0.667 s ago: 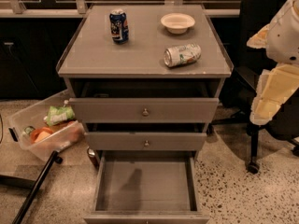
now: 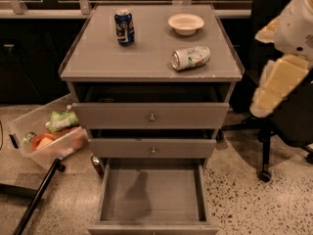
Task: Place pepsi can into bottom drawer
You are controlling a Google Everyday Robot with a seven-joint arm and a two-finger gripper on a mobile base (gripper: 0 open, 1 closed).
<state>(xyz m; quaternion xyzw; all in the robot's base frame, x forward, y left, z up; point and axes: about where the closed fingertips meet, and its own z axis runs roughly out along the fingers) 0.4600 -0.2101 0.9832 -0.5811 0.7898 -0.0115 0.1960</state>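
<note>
The pepsi can (image 2: 124, 27) stands upright on the grey cabinet top (image 2: 107, 58), at the back left. The bottom drawer (image 2: 152, 195) is pulled wide open at the front and its flat floor is bare. The two knobbed drawers above it are slightly ajar. My white gripper and its yellowish fingers show at the right edge, beside and above the cabinet's right side. My gripper is in view.
A silver-white can with green markings (image 2: 190, 57) lies on its side at the right of the top. A white bowl (image 2: 186, 23) stands at the back right. A clear bin of snacks (image 2: 46, 138) sits on the floor at left. An office chair base (image 2: 264, 173) stands at right.
My gripper at the right edge has shifted slightly up and to the left. The cans, bowl and drawers have not moved.
</note>
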